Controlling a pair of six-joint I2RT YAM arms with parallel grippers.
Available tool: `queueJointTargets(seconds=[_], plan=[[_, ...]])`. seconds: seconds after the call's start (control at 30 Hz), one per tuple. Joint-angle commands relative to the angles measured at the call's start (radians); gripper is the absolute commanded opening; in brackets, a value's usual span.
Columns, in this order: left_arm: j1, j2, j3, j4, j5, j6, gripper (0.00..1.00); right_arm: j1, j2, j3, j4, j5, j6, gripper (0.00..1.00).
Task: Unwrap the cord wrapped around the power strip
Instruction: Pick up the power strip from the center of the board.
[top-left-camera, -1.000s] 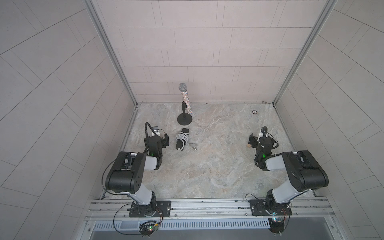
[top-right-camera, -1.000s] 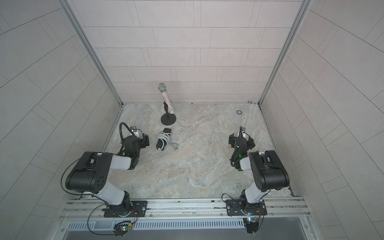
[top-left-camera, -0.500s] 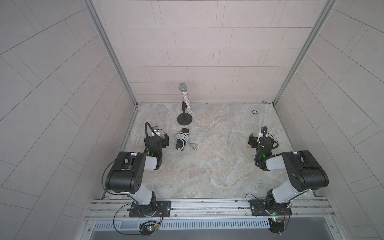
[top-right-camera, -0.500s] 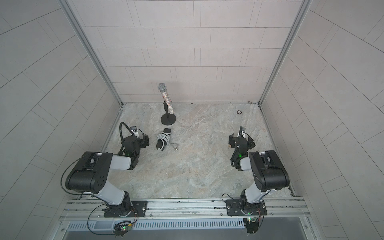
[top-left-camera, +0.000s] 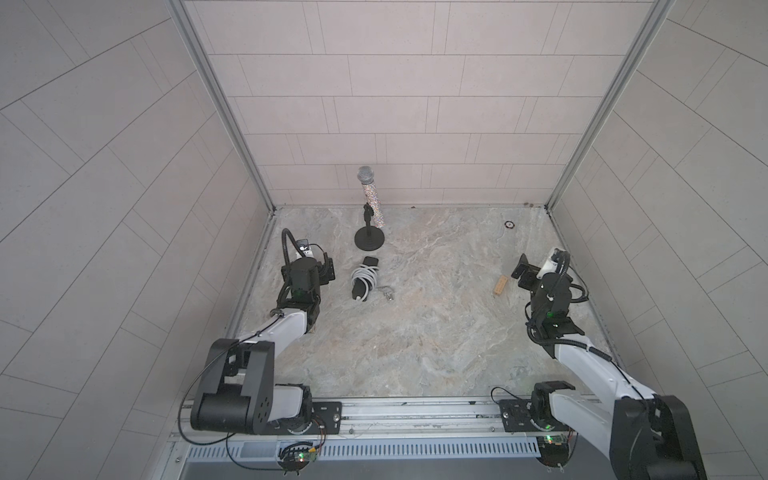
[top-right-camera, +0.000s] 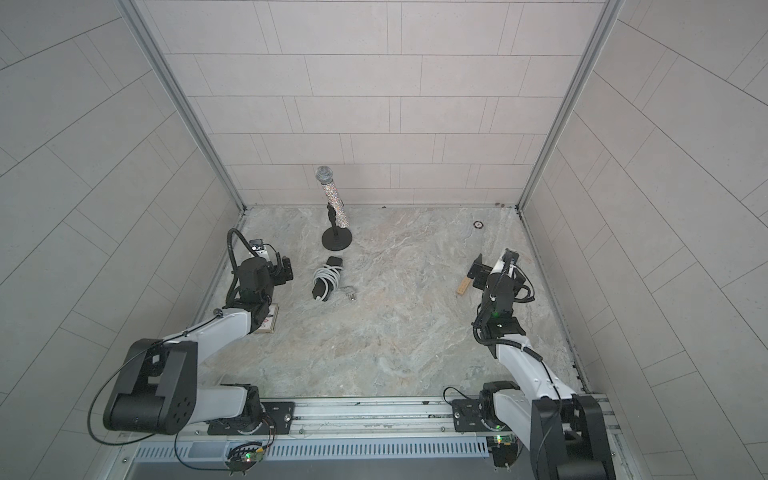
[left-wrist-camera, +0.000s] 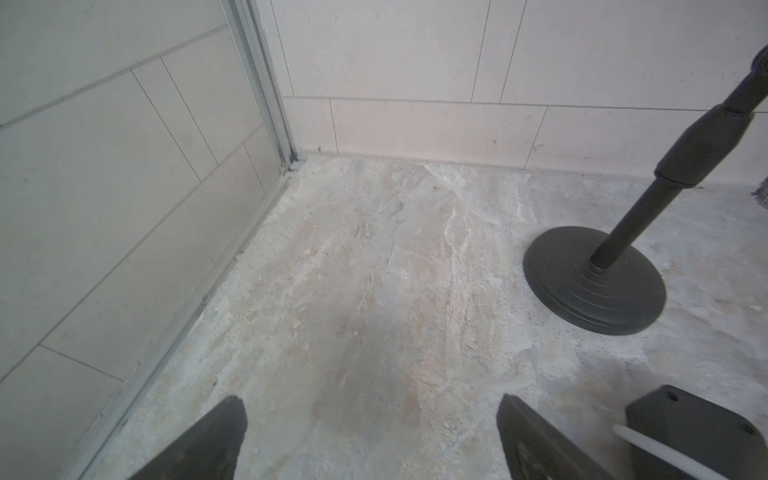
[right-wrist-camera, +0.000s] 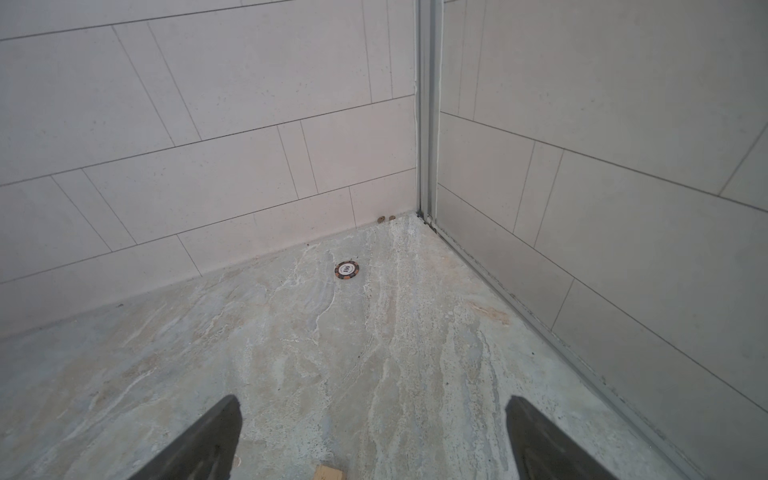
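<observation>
Released, nothing between them: fingers (left-wrist-camera: 208, 444) of the left gripper (left-wrist-camera: 370, 415), just left of the power strip (top-left-camera: 370, 262), apart from it. Likewise spread and empty: the right gripper (right-wrist-camera: 374, 415), well to the right, beside a wooden block (top-left-camera: 499, 286). Around the strip's middle, the cord (top-left-camera: 363, 277), coiled, its plug (top-left-camera: 388, 294) to the right. Farther back, a microphone stand (top-left-camera: 369, 240).

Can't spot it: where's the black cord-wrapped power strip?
In both top views, the power strip lies beside the left gripper, close to the black round-based microphone stand.

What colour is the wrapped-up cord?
The cord is white; clearest in a top view.
</observation>
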Motion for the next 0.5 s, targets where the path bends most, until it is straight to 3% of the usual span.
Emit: queueJointTargets(seconds=[0.0, 0.2, 0.33, 0.47], plan=[[0.001, -0.019, 0.123, -0.408, 0.134, -0.126, 1.00, -0.013, -0.044, 0.049, -0.338, -0.063, 0.183, 0.99], [-0.014, 0.018, 0.248, -0.703, 0.317, -0.293, 1.00, 0.011, -0.068, 0.178, -0.598, -0.263, 0.247, 1.00], [-0.107, 0.062, 0.323, -0.823, 0.343, -0.323, 1.00, 0.058, -0.067, 0.255, -0.704, -0.324, 0.254, 0.98], [-0.239, 0.126, 0.426, -0.998, 0.291, -0.286, 1.00, 0.085, -0.066, 0.349, -0.808, -0.365, 0.252, 0.97]])
